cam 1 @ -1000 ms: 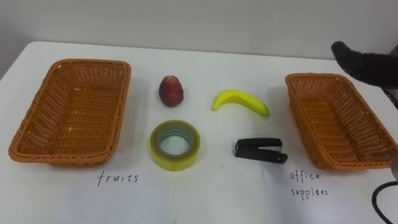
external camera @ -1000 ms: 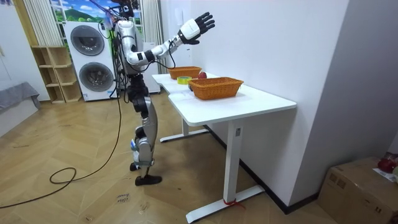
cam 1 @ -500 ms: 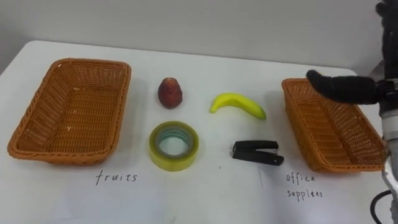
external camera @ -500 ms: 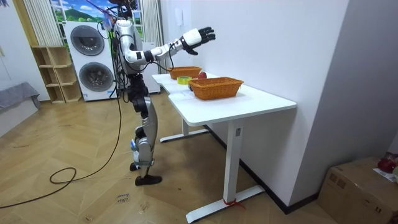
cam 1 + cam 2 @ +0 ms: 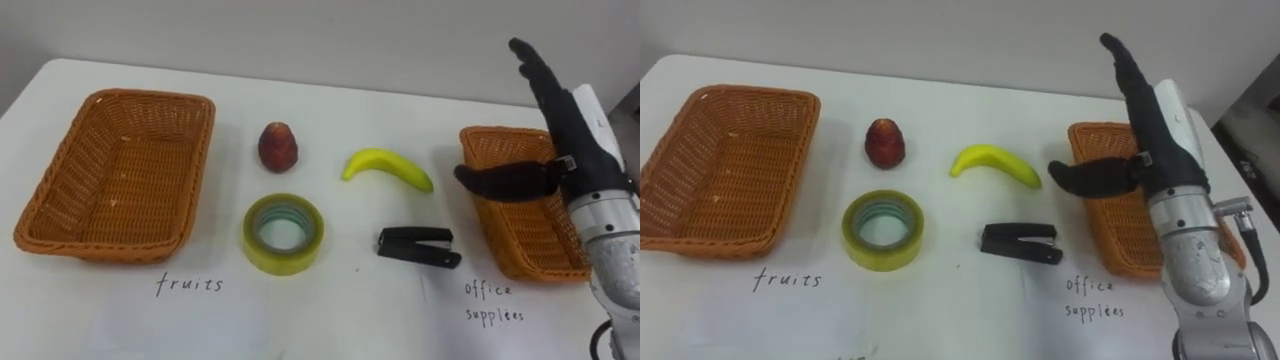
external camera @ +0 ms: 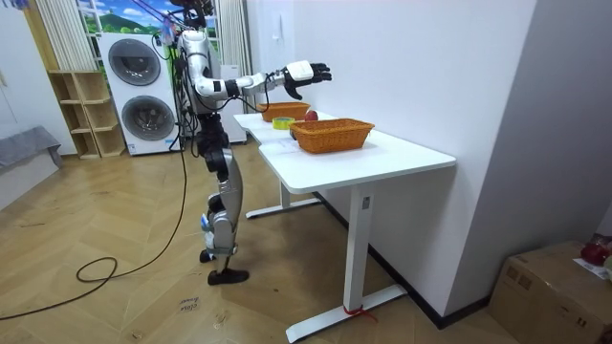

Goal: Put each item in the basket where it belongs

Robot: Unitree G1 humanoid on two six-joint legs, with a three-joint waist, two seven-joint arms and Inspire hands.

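1. Lowered over the last second from high above the far right corner, the right hand [image 5: 568,140] is now held just over the right basket [image 5: 497,240]. Its fingers are straight and point away, the thumb is spread to the left, and nothing is grasped.
2. No sorting is judged done: the right basket and the left basket [image 5: 195,170] are both seen empty.
3. All four items are left on the surface [image 5: 350,300] between the baskets. The stapler [image 5: 418,245] lies nearest the hand, just left of the right basket, with the banana [image 5: 388,167] behind it. The tape roll [image 5: 283,233] lies front centre, and the strawberry [image 5: 277,146] behind that.
4. Two items are judged due for each basket.
5. Nothing is seen lying between hand and stapler, though the basket's left wall must be cleared and the nearby banana could be nudged.
6. In the room view, washing machines [image 6: 134,91] are seen behind the standing robot, and a cardboard box [image 6: 559,287] on the floor at the right.
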